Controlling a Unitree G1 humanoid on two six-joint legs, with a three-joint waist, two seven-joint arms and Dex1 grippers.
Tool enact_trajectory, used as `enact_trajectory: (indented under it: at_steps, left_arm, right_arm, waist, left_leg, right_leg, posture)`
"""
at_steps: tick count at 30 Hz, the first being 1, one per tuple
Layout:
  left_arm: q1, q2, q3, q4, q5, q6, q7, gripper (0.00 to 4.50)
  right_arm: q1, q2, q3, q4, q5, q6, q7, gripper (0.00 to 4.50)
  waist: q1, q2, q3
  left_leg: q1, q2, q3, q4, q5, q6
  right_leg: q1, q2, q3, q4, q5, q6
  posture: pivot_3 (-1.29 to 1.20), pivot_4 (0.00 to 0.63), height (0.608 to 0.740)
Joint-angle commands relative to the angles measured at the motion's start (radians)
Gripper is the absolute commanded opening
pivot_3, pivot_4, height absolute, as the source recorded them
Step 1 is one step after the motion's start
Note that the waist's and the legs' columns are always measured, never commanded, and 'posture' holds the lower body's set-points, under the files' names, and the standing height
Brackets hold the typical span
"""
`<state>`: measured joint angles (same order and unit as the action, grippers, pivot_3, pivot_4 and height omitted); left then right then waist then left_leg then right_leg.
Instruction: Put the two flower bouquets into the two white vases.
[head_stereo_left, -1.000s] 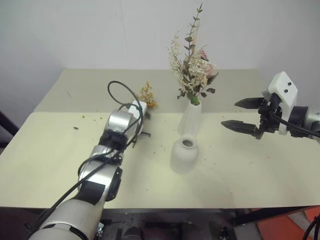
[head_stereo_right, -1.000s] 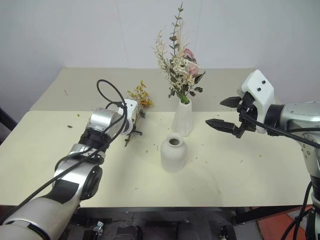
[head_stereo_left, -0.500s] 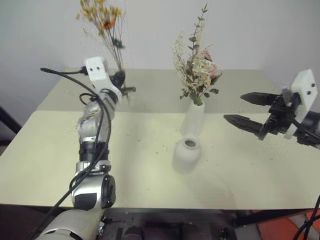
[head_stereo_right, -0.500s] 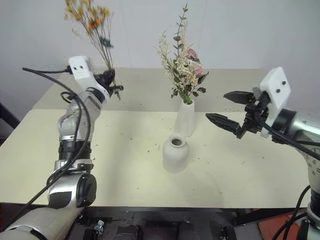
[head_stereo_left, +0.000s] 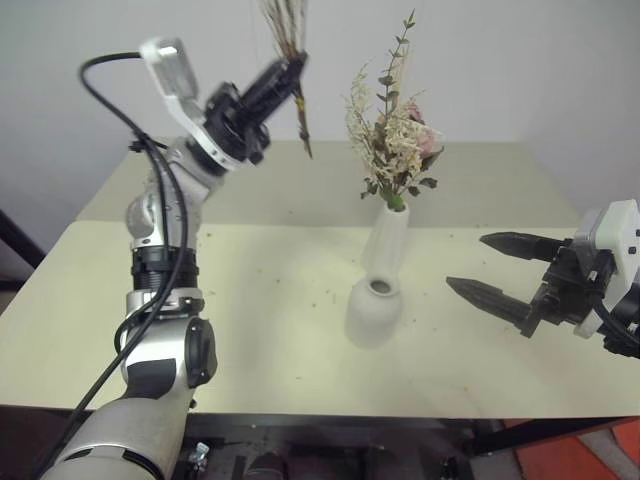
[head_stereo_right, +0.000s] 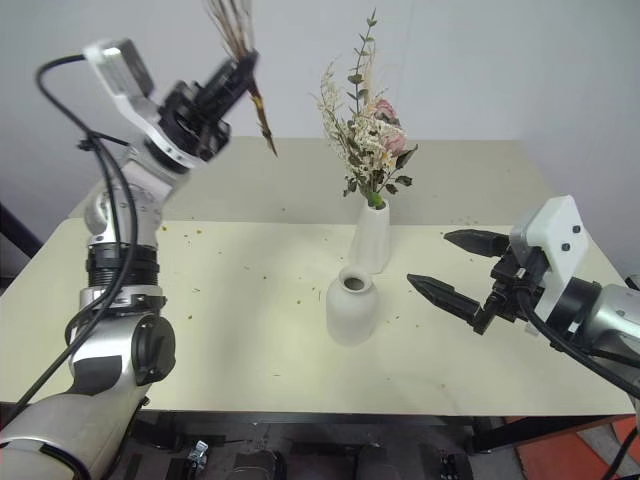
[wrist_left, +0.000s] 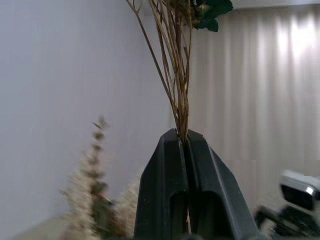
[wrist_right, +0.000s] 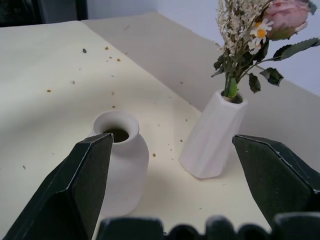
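My left gripper is raised high above the table's back left and is shut on the thin stems of the small bouquet. The stem ends point down and the blossoms run out of view above. The larger bouquet, with cream sprigs and pink roses, stands in the tall white vase. In front of that vase the squat white vase holds nothing in its mouth. My right gripper hovers open to the right of both vases, its fingers pointing at them.
The cream table is dotted with small plant crumbs. A white wall rises behind it. Something orange-red lies on the floor beyond the table's near right corner.
My left arm has lifted the small bouquet from the table to high above it and turned it towards the vases. My right gripper, still open, has drawn back.
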<state>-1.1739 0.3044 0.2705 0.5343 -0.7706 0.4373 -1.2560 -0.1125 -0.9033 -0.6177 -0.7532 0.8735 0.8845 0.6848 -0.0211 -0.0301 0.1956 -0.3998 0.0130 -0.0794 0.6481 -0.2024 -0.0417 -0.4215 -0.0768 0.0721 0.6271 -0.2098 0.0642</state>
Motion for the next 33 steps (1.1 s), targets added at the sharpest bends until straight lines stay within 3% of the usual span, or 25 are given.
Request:
enact_trajectory:
  at_steps: [1, 5, 13, 25, 33]
  left_arm:
    - [-0.035, -0.029, -0.031, 0.055, 0.004, -0.016, -0.108, 0.03]
    - [-0.042, -0.074, -0.046, 0.115, 0.018, -0.013, -0.139, 0.03]
    - [0.038, -0.147, -0.109, 0.035, 0.044, -0.020, -0.210, 0.03]
    - [0.140, -0.207, -0.160, -0.010, 0.036, -0.005, -0.259, 0.03]
    - [0.163, -0.234, -0.197, 0.050, 0.106, -0.100, -0.309, 0.03]
  right_arm:
    - [0.050, -0.011, -0.072, -0.050, 0.028, 0.001, -0.027, 4.50]
    - [0.114, -0.010, -0.105, -0.075, 0.042, -0.004, -0.044, 4.50]
    - [0.170, -0.016, -0.111, -0.089, 0.044, -0.015, -0.097, 4.50]
    - [0.157, -0.014, -0.084, -0.079, 0.049, -0.036, -0.136, 4.50]
    - [0.155, -0.015, -0.092, -0.082, 0.047, -0.042, -0.146, 4.50]
  waist:
    - [0.001, 0.000, 0.000]
    - [0.000, 0.000, 0.000]
    - [-0.002, 0.000, 0.000]
    - [0.003, 0.000, 0.000]
    - [0.003, 0.000, 0.000]
  left_leg:
    - [0.000, 0.000, 0.000, 0.000, 0.000, 0.000]
    - [-0.001, 0.000, 0.000, 0.000, 0.000, 0.000]
    - [0.000, 0.000, 0.000, 0.000, 0.000, 0.000]
    - [0.000, 0.000, 0.000, 0.000, 0.000, 0.000]
    - [0.000, 0.000, 0.000, 0.000, 0.000, 0.000]
  right_leg:
    - [0.000, 0.000, 0.000, 0.000, 0.000, 0.000]
    - [0.000, 0.000, 0.000, 0.000, 0.000, 0.000]
    - [0.000, 0.000, 0.000, 0.000, 0.000, 0.000]
    - [0.000, 0.000, 0.000, -0.001, 0.000, 0.000]
    - [0.000, 0.000, 0.000, -0.001, 0.000, 0.000]
  posture:
    - [0.00, 0.150, 0.740]
    - [0.00, 0.150, 0.740]
    - [0.00, 0.150, 0.740]
    - [0.00, 0.150, 0.740]
    - [0.00, 0.150, 0.740]
